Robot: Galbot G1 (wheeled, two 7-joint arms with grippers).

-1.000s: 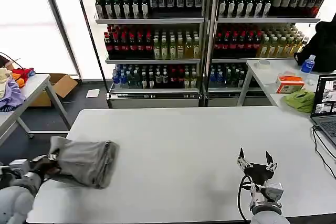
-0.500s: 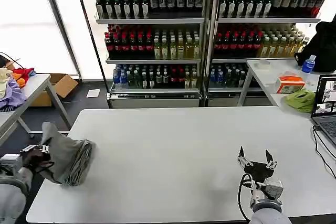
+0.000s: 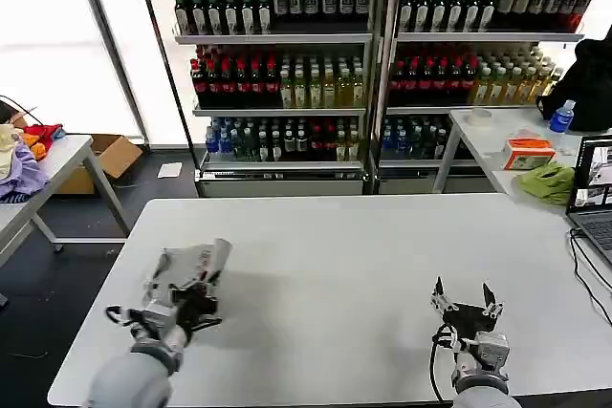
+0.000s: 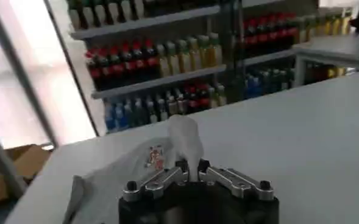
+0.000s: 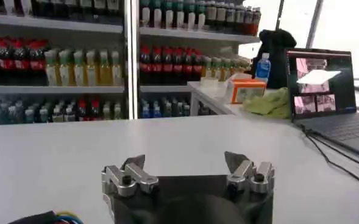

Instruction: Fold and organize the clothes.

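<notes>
One of the clothes, a light grey shirt [image 3: 196,260], lies bunched on the left part of the white table [image 3: 344,255]. My left gripper [image 3: 185,286] is shut on a raised fold of it. In the left wrist view the shirt [image 4: 121,176] spreads out from the gripper [image 4: 191,165], with its small multicoloured print [image 4: 156,157] facing up beside the pinched fold. My right gripper [image 3: 466,299] rests near the table's front right edge, open with nothing between its fingers; in the right wrist view the gripper [image 5: 185,163] hovers over bare tabletop.
Drink shelves [image 3: 373,64] line the back wall. A side table at the right holds a laptop [image 3: 593,188], a lime-green cloth [image 3: 548,182] and an orange box [image 3: 528,152]. A table at the left carries coloured fabrics [image 3: 21,164], with a cardboard box [image 3: 110,155] behind it.
My left gripper swung the shirt out past the table's left edge, then back over the table. The shirt now lies in a smaller bunch farther right. The right arm stayed still.
</notes>
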